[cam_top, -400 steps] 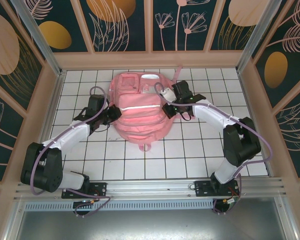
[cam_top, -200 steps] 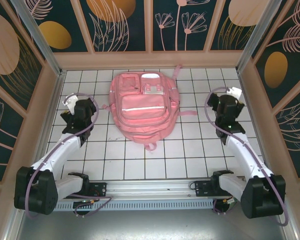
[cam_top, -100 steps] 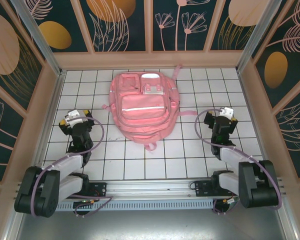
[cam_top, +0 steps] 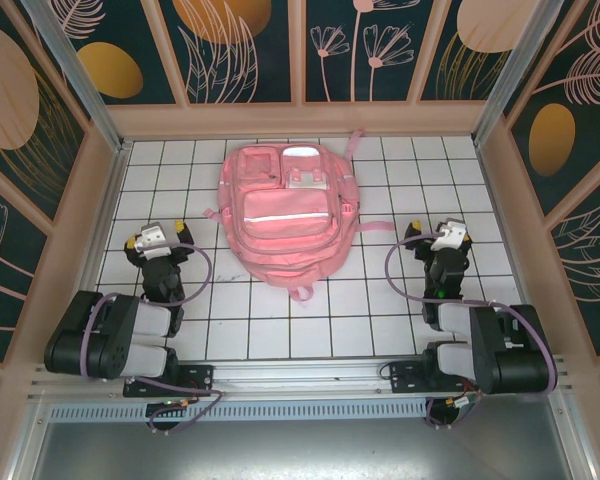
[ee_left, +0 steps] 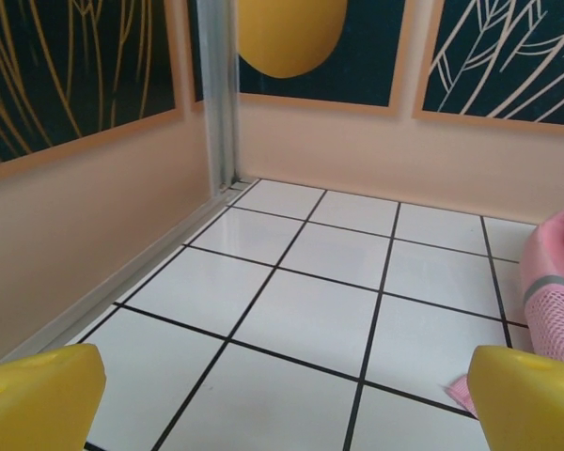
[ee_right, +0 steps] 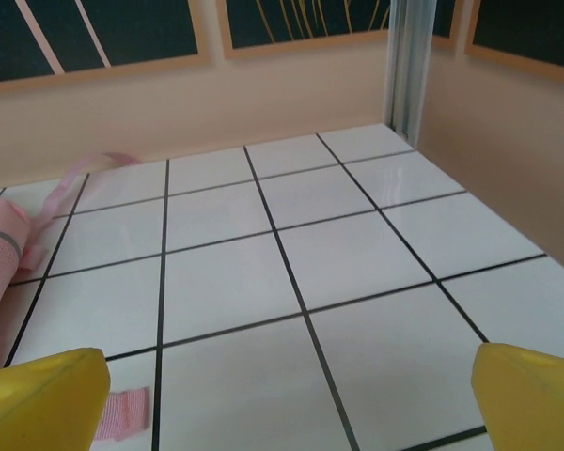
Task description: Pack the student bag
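The student bag (cam_top: 283, 215), a large pink backpack with a silver-white strip across its front pocket, lies flat on the white tiled floor at the middle back. My left gripper (cam_top: 157, 240) sits folded back to the bag's left, well apart from it, and is open with nothing between its yellow fingertips (ee_left: 38, 395). My right gripper (cam_top: 442, 238) sits the same way to the bag's right, open and empty, its yellow fingertips (ee_right: 531, 390) wide apart. The bag's pink edge (ee_left: 556, 291) shows at the right of the left wrist view. In the right wrist view its side (ee_right: 5, 254) lies at the left.
Peach-coloured walls (cam_top: 300, 120) with dark floral panels close in the tiled floor on three sides. A metal corner post (ee_left: 216, 94) stands ahead of my left gripper. A loose pink strap end (ee_right: 122, 413) lies on the tiles near my right gripper.
Both arms have pulled back from the bag's sides and folded down toward their bases. The bag has lain still over the last second.
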`<state>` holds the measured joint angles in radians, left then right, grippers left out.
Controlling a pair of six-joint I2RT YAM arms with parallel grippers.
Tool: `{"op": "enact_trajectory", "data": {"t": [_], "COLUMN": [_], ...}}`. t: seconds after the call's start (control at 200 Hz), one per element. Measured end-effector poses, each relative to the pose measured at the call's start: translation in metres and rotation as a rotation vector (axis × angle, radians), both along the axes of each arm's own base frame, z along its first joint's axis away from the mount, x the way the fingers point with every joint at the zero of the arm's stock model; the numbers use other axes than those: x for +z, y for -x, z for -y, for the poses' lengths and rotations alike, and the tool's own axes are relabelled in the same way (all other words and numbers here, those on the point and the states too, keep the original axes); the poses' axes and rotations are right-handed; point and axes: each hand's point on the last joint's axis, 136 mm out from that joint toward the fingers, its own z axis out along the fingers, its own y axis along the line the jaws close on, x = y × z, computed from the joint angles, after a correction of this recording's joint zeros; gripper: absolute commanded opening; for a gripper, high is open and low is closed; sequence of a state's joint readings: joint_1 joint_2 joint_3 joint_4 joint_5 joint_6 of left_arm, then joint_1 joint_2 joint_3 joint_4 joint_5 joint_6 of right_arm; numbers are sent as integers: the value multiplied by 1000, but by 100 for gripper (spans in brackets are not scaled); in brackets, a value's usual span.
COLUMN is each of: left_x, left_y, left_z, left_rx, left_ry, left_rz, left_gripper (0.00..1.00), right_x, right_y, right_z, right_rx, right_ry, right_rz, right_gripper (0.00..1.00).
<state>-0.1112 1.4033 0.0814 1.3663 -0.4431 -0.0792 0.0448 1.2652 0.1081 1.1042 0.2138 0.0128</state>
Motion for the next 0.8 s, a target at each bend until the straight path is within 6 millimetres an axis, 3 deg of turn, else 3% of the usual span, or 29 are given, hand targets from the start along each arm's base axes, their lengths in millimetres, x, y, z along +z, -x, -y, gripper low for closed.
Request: {"op": "enact_trajectory", "data": {"t": [0.145,0.355,0.505,0.631,0.796], "left_x": [3,-10,-5,4,0], "left_y": [-3,-9,-17,-34,-36], "left_z": [-5,4,3,0,0], "left_rx": [-33,-97,-92,-70,-64], "left_ry": [7,11,19,28,31], "left_rz": [21,-4,3,11,-12], "left_gripper": [98,99,99,99,99], "right_x": [1,-15,-22,-18,-12], "right_y": [-4,-11,-20,-29,-35], "right_z": [2,-3,-6,-6,0], "right_rx": [9,43,58,59,53], "right_ry": [-1,-5,-5,-6,-13], "right_rz": [27,-5,-25,-19,-4], "right_gripper": [99,99,99,99,99]}}
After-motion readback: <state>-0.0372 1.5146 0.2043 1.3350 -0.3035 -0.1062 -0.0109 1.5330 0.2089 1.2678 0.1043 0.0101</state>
